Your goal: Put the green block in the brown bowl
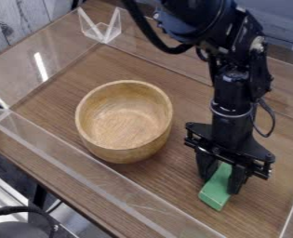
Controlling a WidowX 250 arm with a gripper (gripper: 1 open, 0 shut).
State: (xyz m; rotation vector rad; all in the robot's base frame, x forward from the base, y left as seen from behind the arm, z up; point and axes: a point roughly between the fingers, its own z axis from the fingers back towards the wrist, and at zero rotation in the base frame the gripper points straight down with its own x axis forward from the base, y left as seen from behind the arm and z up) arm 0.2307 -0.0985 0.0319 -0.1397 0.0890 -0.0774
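The green block (215, 196) lies flat on the wooden table to the right of the brown bowl (116, 146), its near end showing below the gripper. My gripper (223, 178) points straight down over the block's far half, one dark finger on each long side, and the jaws sit tight against the block. The block rests on the table. The bowl stands upright and empty, a short gap left of the gripper.
Clear plastic walls (61, 163) fence the table along the front and left. A small clear stand (100, 26) sits at the back left. The black arm (231, 65) rises above the block and leans toward the back.
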